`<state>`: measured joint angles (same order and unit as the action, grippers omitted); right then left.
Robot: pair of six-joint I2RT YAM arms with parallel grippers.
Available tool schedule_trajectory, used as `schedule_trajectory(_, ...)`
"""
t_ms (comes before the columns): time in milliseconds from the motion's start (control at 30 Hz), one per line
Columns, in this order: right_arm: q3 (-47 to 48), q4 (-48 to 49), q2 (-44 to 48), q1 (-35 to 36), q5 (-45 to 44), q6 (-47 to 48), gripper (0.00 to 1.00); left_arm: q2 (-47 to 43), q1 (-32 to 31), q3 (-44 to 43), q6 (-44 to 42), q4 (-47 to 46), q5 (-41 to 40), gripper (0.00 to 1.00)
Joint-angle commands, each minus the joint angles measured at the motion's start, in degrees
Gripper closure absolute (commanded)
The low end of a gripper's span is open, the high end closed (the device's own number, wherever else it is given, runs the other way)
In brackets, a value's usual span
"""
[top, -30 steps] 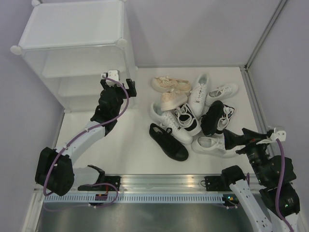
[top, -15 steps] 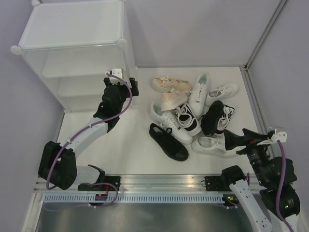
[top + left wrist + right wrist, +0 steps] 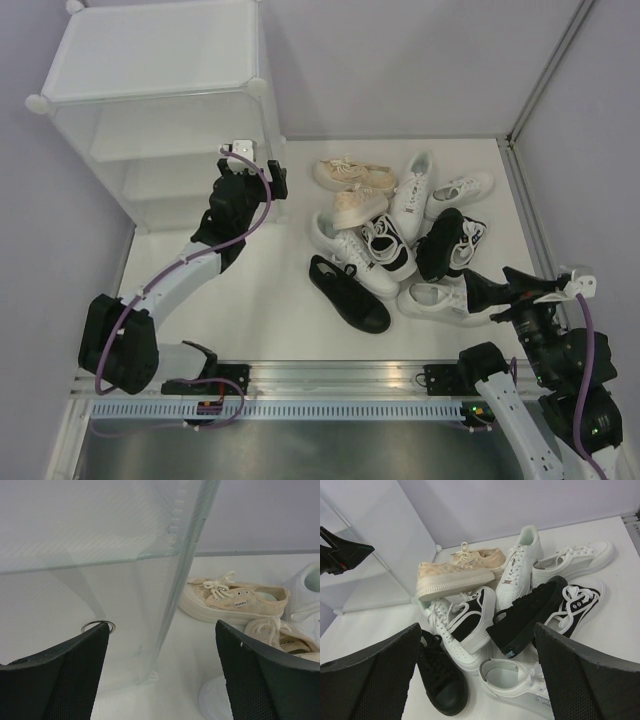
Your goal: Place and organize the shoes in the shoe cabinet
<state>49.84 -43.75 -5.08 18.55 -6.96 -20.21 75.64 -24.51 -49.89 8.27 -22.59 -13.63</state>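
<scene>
The shoe cabinet stands at the back left, white and translucent, with shelves showing. My left gripper is open and empty, right at the cabinet's front right post. In the left wrist view its jaws frame the frosted panel edge, with a small metal ring on the panel. The shoes lie in a pile on the floor: a beige pair, all-black ones, black-and-white ones and white ones. My right gripper is open and empty, just right of the pile.
The white floor lies between the cabinet and the pile. A wall corner post rises at the back right. The metal rail with the arm bases runs along the near edge.
My left gripper has moved a little up and right, closer to the cabinet's front post. The right gripper has drifted slightly. The shoes have not moved.
</scene>
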Motion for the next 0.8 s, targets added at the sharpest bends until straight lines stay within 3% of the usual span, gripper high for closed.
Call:
schedule_trajectory(0, -0.45, 1.03, 0.86, 0.44, -0.33, -0.18, 0.02, -2.33, -0.36, -2.67, 2.36, -1.23, 6.68, 0.12)
schedule_trajectory(433, -0.89, 1.3, 0.69, 0.44, 0.46, 0.17, 0.02, -9.89, -0.01, 1.19, 2.97, 3.25, 5.99, 0.18)
schedule_trajectory(567, -0.98, 1.38, 0.69, 0.53, 0.37, 0.08, 0.02, -13.05, -0.36, -0.03, 3.77, 7.63, 0.29, 0.24)
schedule_trajectory(767, -0.28, 1.65, -0.37, 0.61, 0.02, 0.17, 0.02, -16.31, -1.59, -10.65, 10.09, 22.23, -13.68, 0.19)
